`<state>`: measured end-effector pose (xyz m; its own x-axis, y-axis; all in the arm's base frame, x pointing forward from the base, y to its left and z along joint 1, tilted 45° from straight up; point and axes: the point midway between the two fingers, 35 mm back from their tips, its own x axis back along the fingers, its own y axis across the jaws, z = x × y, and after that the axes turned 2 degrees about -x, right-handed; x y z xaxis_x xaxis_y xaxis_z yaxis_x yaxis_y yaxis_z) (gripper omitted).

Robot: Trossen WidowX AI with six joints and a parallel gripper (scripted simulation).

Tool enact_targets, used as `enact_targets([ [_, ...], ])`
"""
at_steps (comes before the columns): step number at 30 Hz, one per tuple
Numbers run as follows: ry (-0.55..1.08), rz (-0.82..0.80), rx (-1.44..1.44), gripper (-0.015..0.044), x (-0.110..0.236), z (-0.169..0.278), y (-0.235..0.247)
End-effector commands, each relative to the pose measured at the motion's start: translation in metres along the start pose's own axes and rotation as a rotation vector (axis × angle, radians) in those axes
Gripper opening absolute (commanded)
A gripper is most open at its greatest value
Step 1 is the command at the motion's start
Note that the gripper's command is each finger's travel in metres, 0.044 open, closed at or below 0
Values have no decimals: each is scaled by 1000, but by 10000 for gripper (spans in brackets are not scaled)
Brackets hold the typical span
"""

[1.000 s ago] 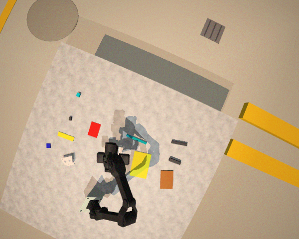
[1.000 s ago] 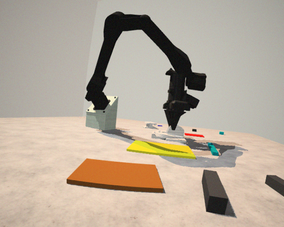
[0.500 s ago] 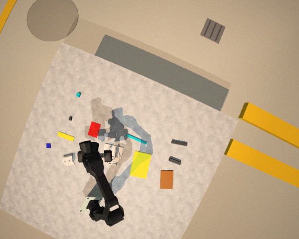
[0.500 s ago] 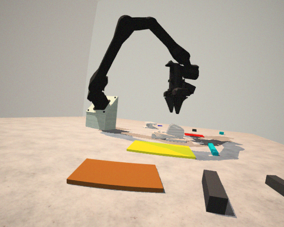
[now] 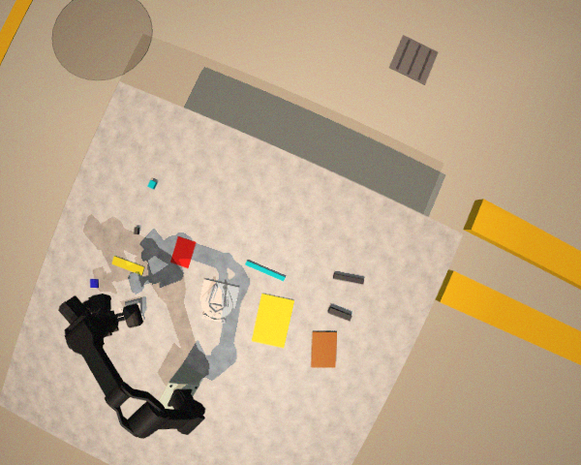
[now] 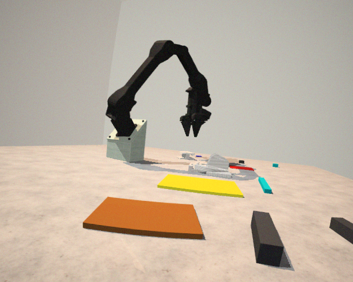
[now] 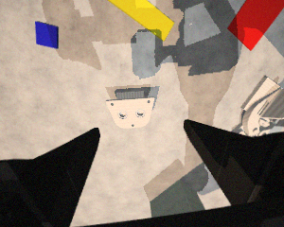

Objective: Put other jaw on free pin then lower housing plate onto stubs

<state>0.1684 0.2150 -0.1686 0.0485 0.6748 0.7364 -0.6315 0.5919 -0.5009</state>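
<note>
The white gear-and-jaw mechanism (image 5: pixel 215 298) (image 6: pixel 216 164) stands on the table with pale jaws on its base. It is cut off at the right edge of the wrist view (image 7: pixel 267 100). Whether both jaws sit on their pins and the teeth mesh cannot be told. The pale housing plate (image 7: pixel 131 107) (image 6: pixel 187 155), with two round holes, is apart from the mechanism, over a darker ribbed part; the arm mostly hides it in the top view. My gripper (image 6: pixel 191 136) (image 7: pixel 142 127) is open and empty, pointing down high above the table near the housing plate.
A yellow bar (image 5: pixel 127 264), a blue square (image 5: pixel 94 283) and a red slab (image 5: pixel 183 252) lie near the housing plate. A yellow slab (image 5: pixel 273 320) and a cyan bar (image 5: pixel 265 270) lie beside the mechanism. An orange slab (image 5: pixel 323 349) and dark blocks lie farther right.
</note>
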Motion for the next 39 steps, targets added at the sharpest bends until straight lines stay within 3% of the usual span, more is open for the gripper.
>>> enact_targets([
  [1,18,4,-3,440,-5,4,14],
  [4,18,4,-3,440,-8,4,14],
  [9,18,5,-3,440,-45,7,12],
  [39,18,6,-3,440,-54,6,12],
])
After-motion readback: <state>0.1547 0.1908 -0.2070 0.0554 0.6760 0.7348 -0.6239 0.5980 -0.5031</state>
